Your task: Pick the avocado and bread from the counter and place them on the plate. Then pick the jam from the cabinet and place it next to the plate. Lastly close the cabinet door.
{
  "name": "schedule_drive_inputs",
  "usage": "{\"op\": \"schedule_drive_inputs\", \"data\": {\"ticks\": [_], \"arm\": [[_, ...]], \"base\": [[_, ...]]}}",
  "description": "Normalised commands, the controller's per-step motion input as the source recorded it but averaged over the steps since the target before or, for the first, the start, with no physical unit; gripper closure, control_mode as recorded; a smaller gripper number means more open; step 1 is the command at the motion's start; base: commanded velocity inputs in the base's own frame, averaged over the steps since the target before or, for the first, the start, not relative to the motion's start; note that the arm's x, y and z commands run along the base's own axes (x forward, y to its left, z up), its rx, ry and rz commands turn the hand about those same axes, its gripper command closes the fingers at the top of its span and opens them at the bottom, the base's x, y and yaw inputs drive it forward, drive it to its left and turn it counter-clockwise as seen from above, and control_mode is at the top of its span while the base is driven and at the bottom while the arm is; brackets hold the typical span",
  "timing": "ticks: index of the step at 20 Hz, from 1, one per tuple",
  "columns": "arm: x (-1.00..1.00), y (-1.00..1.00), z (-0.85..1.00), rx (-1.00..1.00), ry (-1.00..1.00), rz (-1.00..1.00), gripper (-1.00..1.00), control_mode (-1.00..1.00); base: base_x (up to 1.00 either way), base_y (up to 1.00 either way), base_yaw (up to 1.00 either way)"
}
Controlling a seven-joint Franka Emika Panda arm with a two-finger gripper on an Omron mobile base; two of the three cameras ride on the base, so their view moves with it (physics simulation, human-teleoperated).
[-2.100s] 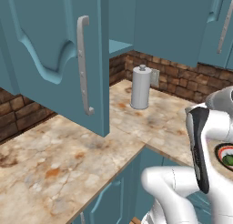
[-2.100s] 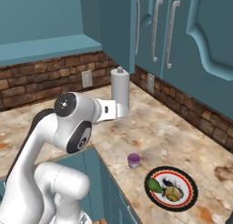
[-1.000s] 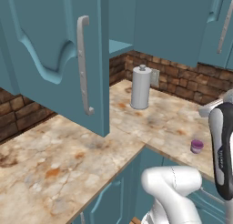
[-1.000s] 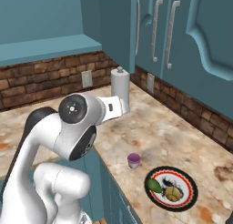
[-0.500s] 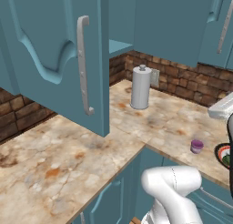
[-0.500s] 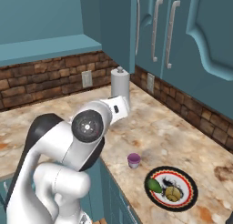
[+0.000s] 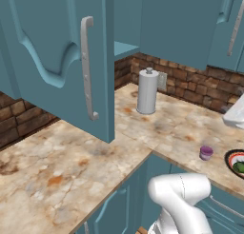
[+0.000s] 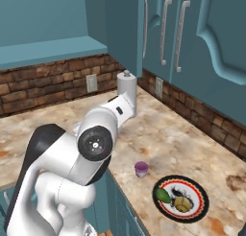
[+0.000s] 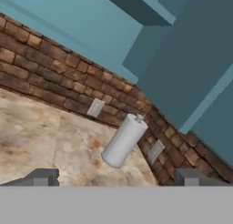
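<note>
1. we see the gripper (image 9: 116, 177) in the hand view with its two dark fingertips (image 9: 42, 176) set wide apart and nothing between them; the fingers are released.
2. the gripper faces the paper-towel roll (image 9: 122, 142), which stands on the counter (image 9: 41, 136) against the brick backsplash (image 9: 54, 77), between two wall outlets (image 9: 95, 107).
3. the plate (image 8: 183, 199) lies on the counter near its front edge, in the right base view.
4. the avocado (image 8: 163, 195) rests on the plate, at the side nearer the jam.
5. a pale yellowish item, taken to be the bread (image 8: 181, 203), rests on the plate just beside the avocado; we cannot resolve its detail.
6. the jam (image 8: 141, 169) stands upright on the counter, near the plate but apart from its rim. in the left base view the jar sits near the counter's front edge, with the plate at the right frame border.
7. the cabinet door (image 7: 62, 62) stands swung open, its long grey bar handle (image 7: 86, 69) facing the left base camera.
8. behind the open door, the cabinet (image 7: 125, 24) interior and a shelf edge are exposed above the paper-towel roll.
</note>
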Motion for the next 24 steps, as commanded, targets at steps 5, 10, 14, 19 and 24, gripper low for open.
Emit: {"op": "schedule_drive_inputs", "data": {"ticks": [5,10,14,19,24], "arm": [[-0.26,0.08,0.11,-0.14,-0.13,0.08,-1.00,-1.00],[-0.37,0.26,0.17,-0.01,-0.04,0.05,-1.00,-1.00],[-0.33,0.70,0.19,-0.11,-0.06,0.06,-1.00,-1.00],[-0.45,0.74,0.11,-0.16,-0.14,0.05,-1.00,-1.00],[-0.65,0.48,0.11,-0.16,-0.29,0.00,-1.00,-1.00]], "base": [[0.00,0.00,0.00],[0.00,0.00,0.00],[0.00,0.00,0.00],[0.00,0.00,0.00],[0.00,0.00,0.00]]}}
